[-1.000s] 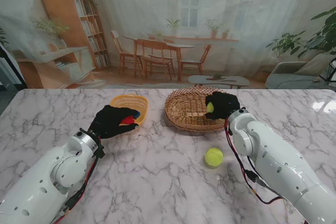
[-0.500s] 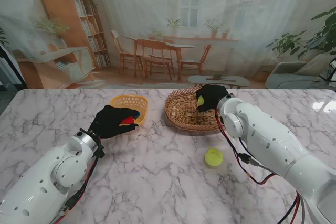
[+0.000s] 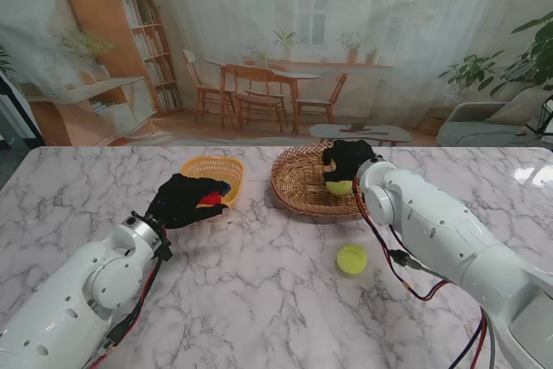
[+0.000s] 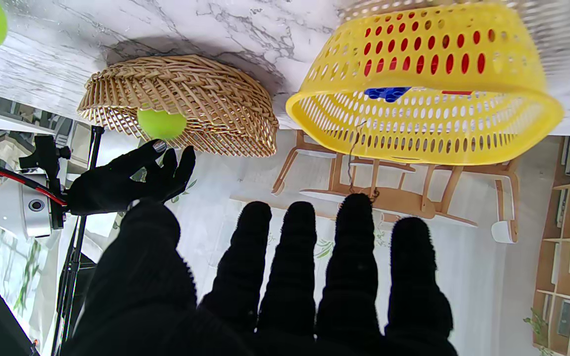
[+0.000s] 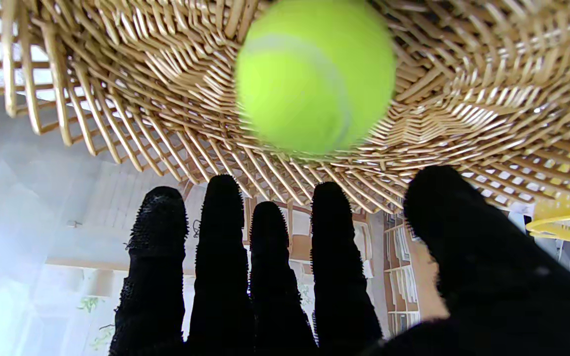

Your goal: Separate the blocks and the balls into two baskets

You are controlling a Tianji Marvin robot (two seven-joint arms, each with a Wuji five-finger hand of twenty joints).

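- Blocks: a blue block (image 4: 387, 92) and something red beside it lie inside the yellow basket (image 3: 212, 168), seen through the holes of its wall in the left wrist view; judging from that, the block side of the sort is at least partly done.
- The left hand (image 3: 184, 199) hovers just beside the nearer-left edge of the yellow basket. The stand view shows a patch of red and a touch of blue at its fingers, but I cannot tell whether that is a block in its grip or the basket's contents seen past the fingers. Its own wrist view shows the fingers (image 4: 299, 257) straight and apart with nothing between them.
- The wicker basket (image 3: 298, 181) stands to the right of the yellow one, near it but apart.
- A tennis ball (image 5: 314, 74) is inside the wicker basket, blurred and clear of the right hand (image 3: 346, 159), whose fingers (image 5: 225, 257) are stretched out side by side and hold nothing. The hand is over the basket's right rim.
- A second tennis ball (image 3: 352, 257) lies on the marble counter (image 3: 259, 300), nearer to me than the wicker basket and well outside it.
- As I judge it, one ball is in and this one is left; no loose blocks show on the counter.
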